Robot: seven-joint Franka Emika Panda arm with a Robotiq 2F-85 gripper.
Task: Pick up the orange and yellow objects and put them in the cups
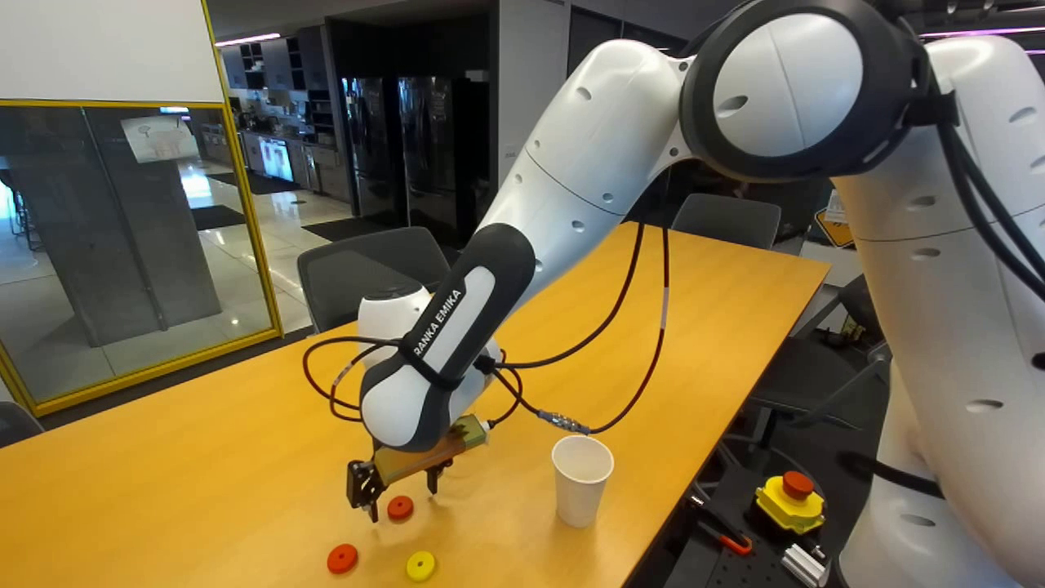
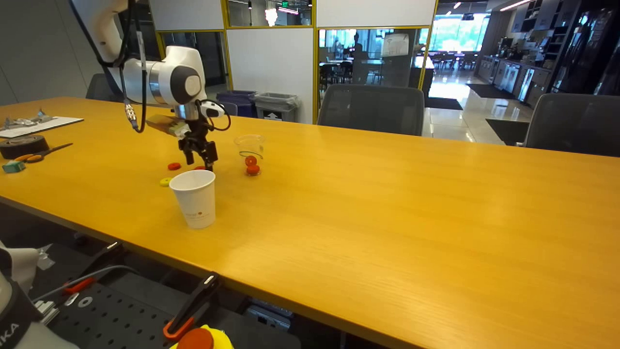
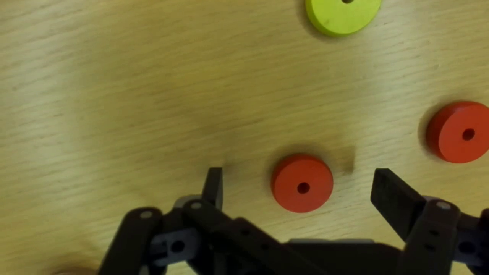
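Observation:
An orange-red disc (image 1: 400, 508) lies flat on the table, between my gripper's fingers in the wrist view (image 3: 301, 173). My gripper (image 3: 298, 170) is open and empty just above it. A second orange-red disc (image 1: 342, 559) shows at the right of the wrist view (image 3: 464, 131). A yellow disc (image 1: 421, 566) lies nearby, cut by the top edge of the wrist view (image 3: 342, 15). A white paper cup (image 1: 581, 482) stands upright, also seen in an exterior view (image 2: 196, 203). A clear cup (image 2: 250, 143) stands beyond the gripper, holding two orange-red discs (image 2: 253, 170).
Scissors (image 2: 35, 158), a dark tape roll (image 2: 23, 146), a small green block (image 2: 13, 166) and a white board with metal parts (image 2: 41, 127) lie farther along the table (image 2: 387, 232). Cables (image 1: 645, 367) hang from the arm. Chairs stand around the table.

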